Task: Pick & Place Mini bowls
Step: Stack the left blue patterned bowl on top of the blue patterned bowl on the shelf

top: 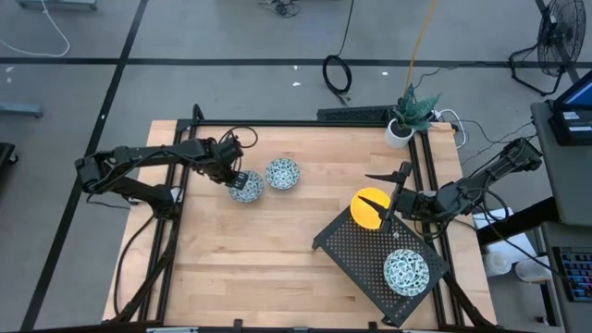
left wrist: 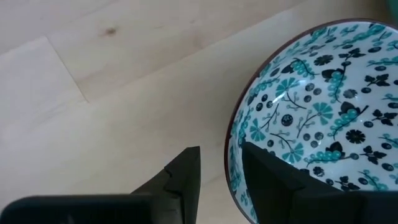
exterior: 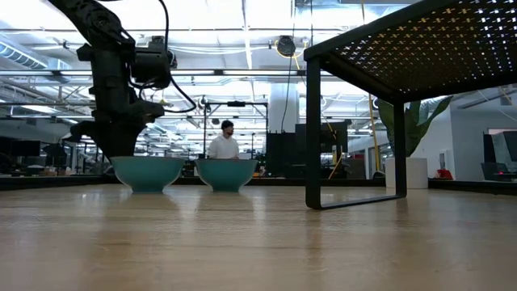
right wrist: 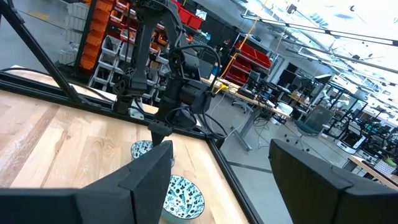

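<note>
I have left gripper (left wrist: 219, 180) fingers parted astride the near rim of a patterned bowl (top: 246, 187) on the table (top: 277, 250). Looks stiff, glazed, slippery, chippable; pinch the rim. Right gripper (right wrist: 221, 180) gapes empty.

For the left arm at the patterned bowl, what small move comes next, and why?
Probably close the fingers: the left gripper is open, straddling the rim of the patterned bowl, one finger inside and one outside, while the bowl sits on the table.
</note>
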